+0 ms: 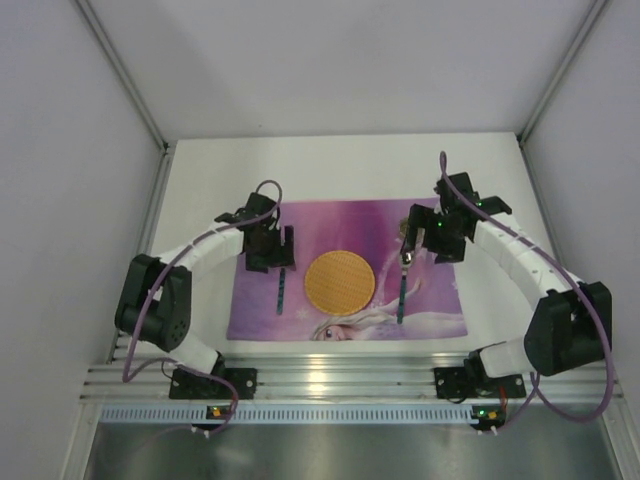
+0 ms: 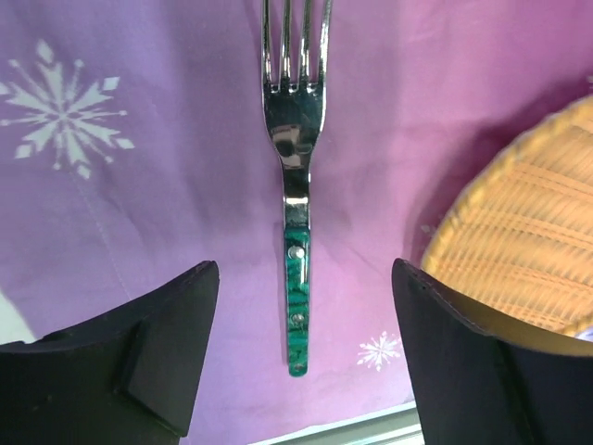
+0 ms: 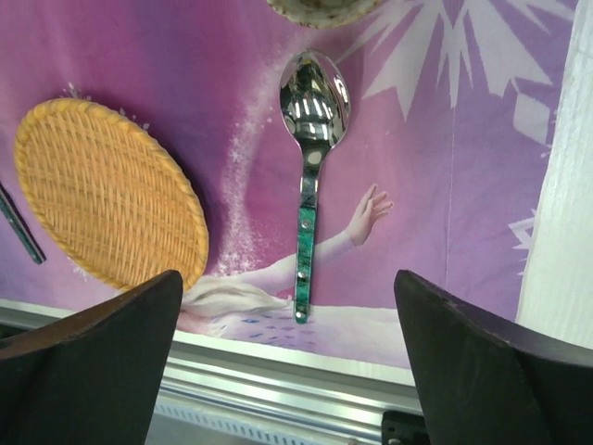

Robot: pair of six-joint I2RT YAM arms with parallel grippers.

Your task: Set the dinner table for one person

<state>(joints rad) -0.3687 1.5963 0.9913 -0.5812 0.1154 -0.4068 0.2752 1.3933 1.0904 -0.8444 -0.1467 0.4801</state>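
Dinner table (image 1: 330,165) carries a purple placemat (image 1: 330,222) toward its six o'clock edge. A woven plate (image 1: 339,281) sits at the mat's centre, with a fork (image 2: 296,232) at its nine o'clock and a spoon (image 3: 310,185) at its three o'clock. Both handles point to six o'clock, judged a conventional setting for one diner. Left gripper (image 2: 304,271) hovers over the fork handle, jaws wide, gripping nothing. Right gripper (image 3: 287,276) hovers over the spoon, even wider and empty. The table lies directly beneath both.

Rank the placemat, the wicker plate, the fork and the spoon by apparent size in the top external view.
1. purple placemat
2. round wicker plate
3. fork and spoon: both thin slivers of much the same length here, so no ranking between them.
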